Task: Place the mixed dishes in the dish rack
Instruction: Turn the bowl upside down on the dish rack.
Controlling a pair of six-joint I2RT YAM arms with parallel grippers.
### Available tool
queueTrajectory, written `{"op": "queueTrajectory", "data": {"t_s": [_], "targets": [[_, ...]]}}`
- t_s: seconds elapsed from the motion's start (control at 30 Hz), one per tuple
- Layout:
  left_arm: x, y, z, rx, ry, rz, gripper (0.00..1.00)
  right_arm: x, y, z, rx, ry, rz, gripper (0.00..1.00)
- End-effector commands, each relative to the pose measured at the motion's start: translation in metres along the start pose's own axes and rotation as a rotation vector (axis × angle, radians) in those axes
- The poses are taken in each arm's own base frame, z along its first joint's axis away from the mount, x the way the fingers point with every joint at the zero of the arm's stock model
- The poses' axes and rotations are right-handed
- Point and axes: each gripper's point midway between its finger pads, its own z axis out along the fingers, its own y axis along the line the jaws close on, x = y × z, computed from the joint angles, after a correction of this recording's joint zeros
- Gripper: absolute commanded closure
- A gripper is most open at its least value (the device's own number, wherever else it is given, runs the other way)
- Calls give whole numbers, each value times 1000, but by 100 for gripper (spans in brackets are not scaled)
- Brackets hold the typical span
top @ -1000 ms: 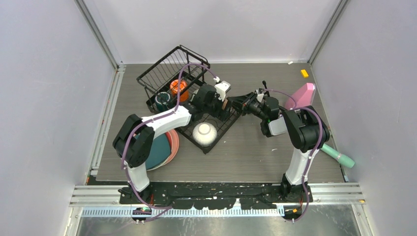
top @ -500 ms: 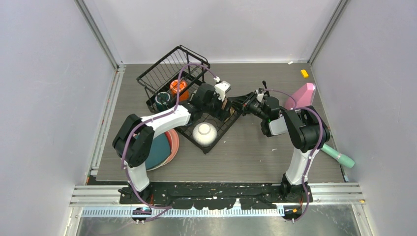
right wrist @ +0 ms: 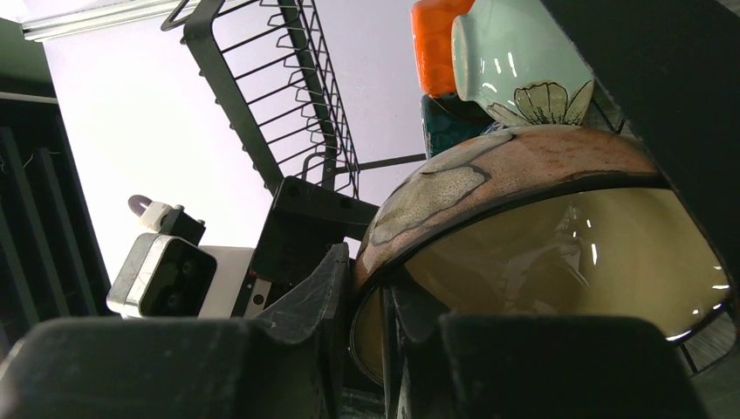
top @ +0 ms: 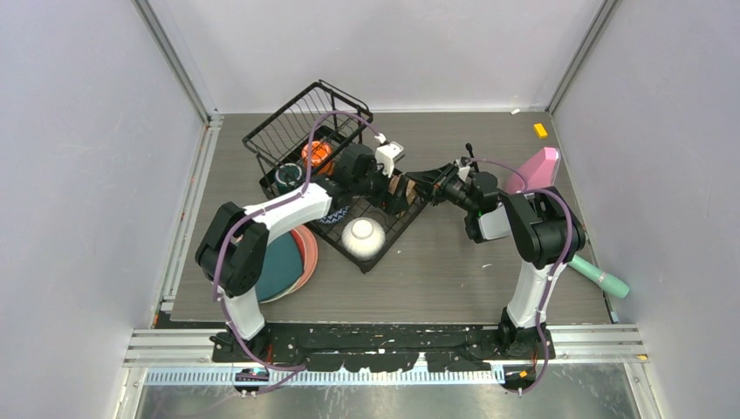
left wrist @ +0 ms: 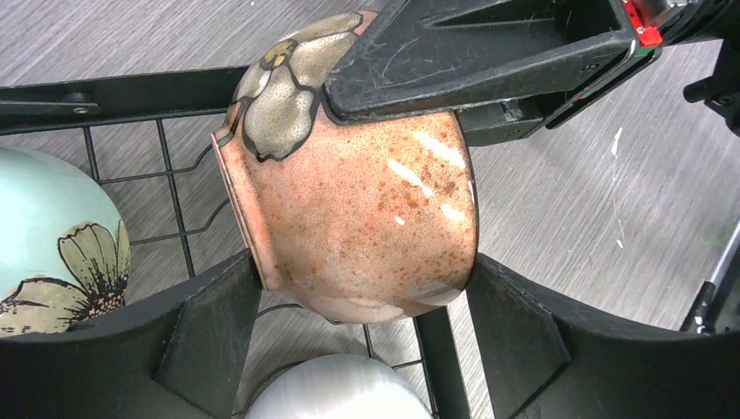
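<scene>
The tan speckled bowl (top: pixel 400 188) with a flower pattern hangs on its side over the right end of the black dish rack (top: pixel 288 131). My right gripper (top: pixel 419 183) is shut on its rim, one finger inside and one outside (right wrist: pixel 366 288). My left gripper (left wrist: pixel 366 288) is open wide, its fingers on either side of the tan bowl (left wrist: pixel 366 209), at or close to its sides. A white bowl (top: pixel 362 236), a mint flowered bowl (left wrist: pixel 52 236), an orange mug (top: pixel 316 154) and a dark green mug (top: pixel 288 177) sit in the rack.
Teal and pink plates (top: pixel 284 266) are stacked on the table left of the rack, under my left arm. A pink wedge (top: pixel 537 166) lies at the right, a mint cylinder (top: pixel 602 278) at the right edge and a small yellow block (top: pixel 541 131) at the far right.
My left wrist has drawn back a little toward the far left over the rack. The right gripper and the tan bowl have stayed nearly in place.
</scene>
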Motion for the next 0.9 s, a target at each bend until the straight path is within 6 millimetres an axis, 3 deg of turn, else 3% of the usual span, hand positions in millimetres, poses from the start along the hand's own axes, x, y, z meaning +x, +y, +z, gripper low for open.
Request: {"op": "queueTrajectory", "data": {"t_s": [0.0,0.07,0.27,0.53,0.63,0.83,0.87], "targets": [[-28,-32,-18,145,-56,-35,16,-5,-13,1,24,-30,1,100],[-26,-29,-16,137,-48,-45,22,-5,-13,1,22,-29,1,100],[-24,-23,-14,108,-41,-48,53,-3,-12,0,17,-18,1,95],[-34,-20,-23,-7,-66,60,84,0,0,1,1,-4,-2,59],[-35,-17,-23,-66,-62,103,88,2,6,0,15,-4,-39,52],[-40,1,-32,-198,-78,146,96,5,-13,-17,222,-52,-135,43],[-42,3,-34,-216,-84,154,97,7,-3,-21,224,-54,-207,42]]}}
